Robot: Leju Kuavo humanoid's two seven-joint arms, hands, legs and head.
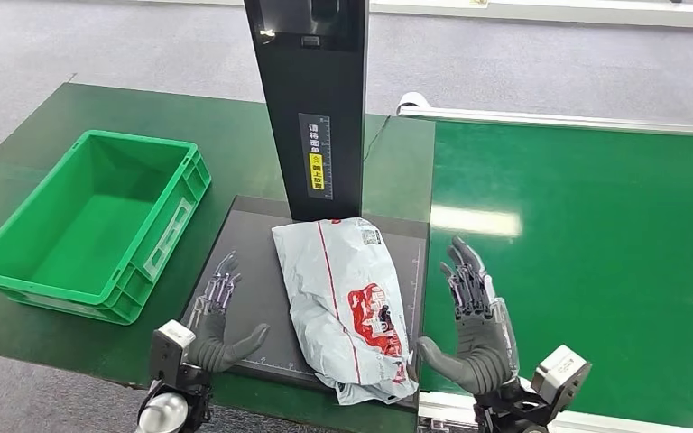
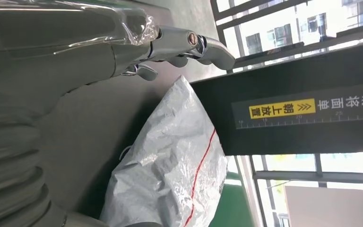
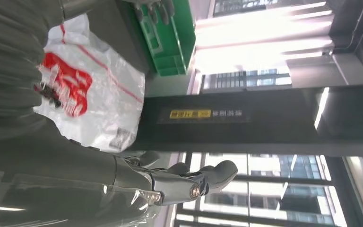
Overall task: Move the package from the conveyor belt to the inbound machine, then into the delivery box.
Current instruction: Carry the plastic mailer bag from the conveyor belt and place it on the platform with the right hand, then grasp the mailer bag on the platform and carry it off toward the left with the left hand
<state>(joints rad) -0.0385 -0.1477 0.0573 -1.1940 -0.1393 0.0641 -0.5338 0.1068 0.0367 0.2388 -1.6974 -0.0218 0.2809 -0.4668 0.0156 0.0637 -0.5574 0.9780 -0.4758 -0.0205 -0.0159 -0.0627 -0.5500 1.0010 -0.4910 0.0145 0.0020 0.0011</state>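
A grey plastic package (image 1: 350, 305) with a red stripe and red print lies on the dark plate of the inbound machine (image 1: 253, 271), in front of its black column (image 1: 311, 108). My left hand (image 1: 214, 316) hovers open just left of the package, fingers spread and pointing away from me. On the other side my right hand (image 1: 474, 320) is open too, its thumb near the package's near corner. The left wrist view shows the package (image 2: 170, 165) beside the column (image 2: 302, 113). In the right wrist view the package (image 3: 94, 90) lies past my hand (image 3: 170, 182).
An empty green delivery box (image 1: 90, 221) stands on the dark green table to the left of the machine. The green conveyor belt (image 1: 595, 253) runs along the right, with a metal rail at its far edge.
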